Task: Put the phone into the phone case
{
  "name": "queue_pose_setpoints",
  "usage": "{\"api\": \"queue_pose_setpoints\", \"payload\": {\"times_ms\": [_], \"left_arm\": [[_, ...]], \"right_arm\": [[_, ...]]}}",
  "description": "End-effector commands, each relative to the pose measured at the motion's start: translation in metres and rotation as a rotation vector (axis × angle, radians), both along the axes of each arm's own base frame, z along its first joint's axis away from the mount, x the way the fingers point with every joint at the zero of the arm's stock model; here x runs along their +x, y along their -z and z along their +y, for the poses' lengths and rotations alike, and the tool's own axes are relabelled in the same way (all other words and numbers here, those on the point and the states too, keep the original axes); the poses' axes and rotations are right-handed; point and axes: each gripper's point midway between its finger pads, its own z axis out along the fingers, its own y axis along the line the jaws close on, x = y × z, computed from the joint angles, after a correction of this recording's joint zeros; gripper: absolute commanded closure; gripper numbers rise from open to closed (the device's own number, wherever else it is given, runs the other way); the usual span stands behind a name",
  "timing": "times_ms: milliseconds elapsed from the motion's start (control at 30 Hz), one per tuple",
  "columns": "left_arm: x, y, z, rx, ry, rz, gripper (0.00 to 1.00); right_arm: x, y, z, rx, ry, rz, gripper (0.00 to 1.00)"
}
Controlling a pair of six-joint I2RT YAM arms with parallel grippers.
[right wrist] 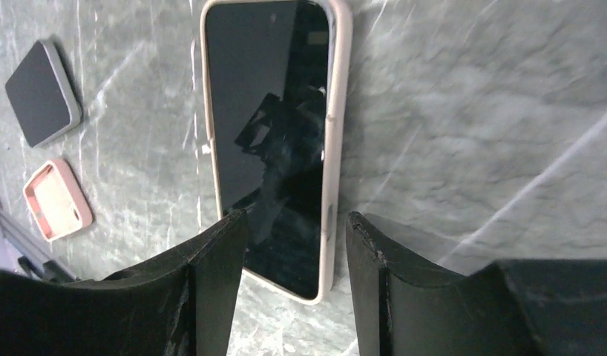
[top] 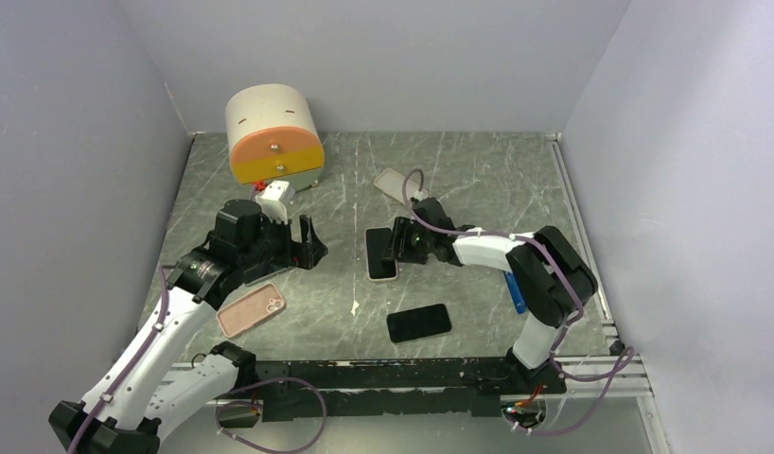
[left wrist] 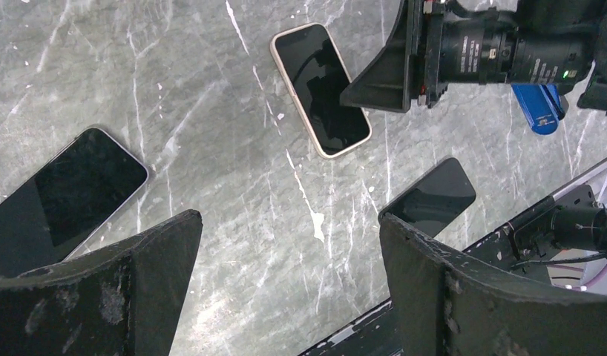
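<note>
A dark-screened phone sits in a cream case (top: pixel 381 253), flat on the marble table. It also shows in the left wrist view (left wrist: pixel 320 89) and the right wrist view (right wrist: pixel 274 148). My right gripper (top: pixel 395 241) (right wrist: pixel 294 219) is open over its end, one finger above the screen and one beside the case edge. My left gripper (top: pixel 312 244) (left wrist: pixel 289 222) is open and empty, over bare table to the left of it. A bare black phone (top: pixel 418 323) (left wrist: pixel 434 196) lies nearer the front. An empty pink case (top: pixel 251 310) (right wrist: pixel 56 208) lies by the left arm.
A pale case (top: pixel 400 183) lies behind the right gripper. Another dark phone with a silver rim (left wrist: pixel 63 196) (right wrist: pixel 41 93) lies by my left finger, hidden in the top view. An orange and white box (top: pixel 274 137) stands at the back left. The metal rail (top: pixel 383 364) runs along the front.
</note>
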Motion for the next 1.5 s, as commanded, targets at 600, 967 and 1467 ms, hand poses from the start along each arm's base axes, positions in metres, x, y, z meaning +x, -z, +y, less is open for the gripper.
{"api": "queue_pose_setpoints", "payload": {"times_ms": [600, 967, 1467], "left_arm": [[-0.001, -0.017, 0.004, -0.010, -0.005, -0.073, 0.06], [-0.001, -0.019, 0.004, -0.012, -0.005, -0.080, 0.06], [-0.002, -0.021, 0.008, -0.010, -0.023, -0.094, 0.06]], "right_arm": [[0.090, 0.004, -0.008, -0.142, -0.131, -0.084, 0.66], [0.038, 0.057, -0.024, -0.446, -0.131, 0.083, 0.89], [0.030, 0.055, -0.017, -0.448, -0.140, 0.069, 0.96]]}}
